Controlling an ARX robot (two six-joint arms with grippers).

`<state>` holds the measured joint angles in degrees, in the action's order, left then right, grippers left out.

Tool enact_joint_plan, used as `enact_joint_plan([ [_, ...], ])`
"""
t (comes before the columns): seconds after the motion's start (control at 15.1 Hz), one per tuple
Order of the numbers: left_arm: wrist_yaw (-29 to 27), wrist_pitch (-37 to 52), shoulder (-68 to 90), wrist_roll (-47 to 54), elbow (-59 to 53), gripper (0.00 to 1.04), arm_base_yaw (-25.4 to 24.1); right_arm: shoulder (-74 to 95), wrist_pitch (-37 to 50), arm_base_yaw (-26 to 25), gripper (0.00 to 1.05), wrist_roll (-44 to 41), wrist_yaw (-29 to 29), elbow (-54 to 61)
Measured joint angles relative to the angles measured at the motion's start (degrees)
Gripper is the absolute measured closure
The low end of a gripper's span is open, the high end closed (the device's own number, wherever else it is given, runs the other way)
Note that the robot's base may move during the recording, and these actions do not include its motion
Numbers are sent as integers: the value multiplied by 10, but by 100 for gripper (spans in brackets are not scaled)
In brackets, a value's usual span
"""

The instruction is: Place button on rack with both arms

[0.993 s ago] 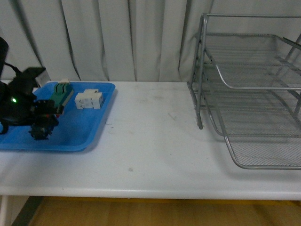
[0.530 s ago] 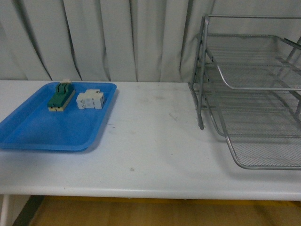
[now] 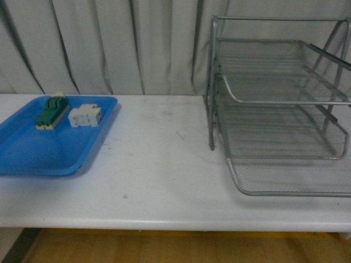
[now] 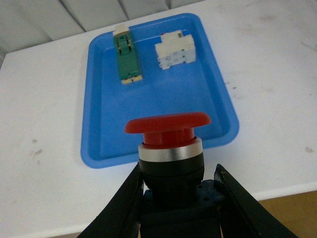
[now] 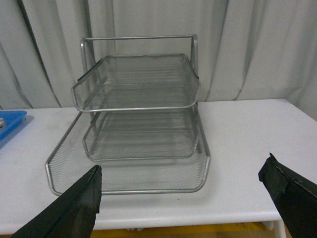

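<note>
1. The left gripper (image 4: 178, 171) has its fingers clamped on the dark body of the button (image 4: 168, 148), above the near rim of the blue tray (image 4: 99, 124); the front view shows neither arm
2. The right gripper (image 5: 182, 168) is spread wide and empty, facing the rack (image 5: 138, 106), which fills the right half of the front frame
3. A handover looks likely, so grip low and leave the cap free
4. The button's long axis runs body-to-cap along the fingers, red cap pointing away from the wrist
</note>
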<state>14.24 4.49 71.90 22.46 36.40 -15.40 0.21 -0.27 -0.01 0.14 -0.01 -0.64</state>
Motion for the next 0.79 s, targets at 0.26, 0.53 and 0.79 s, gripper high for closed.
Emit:
enact_joint_plan([
  [0.26, 0, 0, 0, 1, 0, 69, 0, 0, 0, 0, 6, 0, 0, 0],
  [0.53, 2, -1, 1, 1, 0, 69, 0, 0, 0, 0, 6, 0, 0, 0],
  [0.79, 36, 29, 12, 36, 5, 69, 72, 0, 2, 0, 6, 0, 2, 0],
])
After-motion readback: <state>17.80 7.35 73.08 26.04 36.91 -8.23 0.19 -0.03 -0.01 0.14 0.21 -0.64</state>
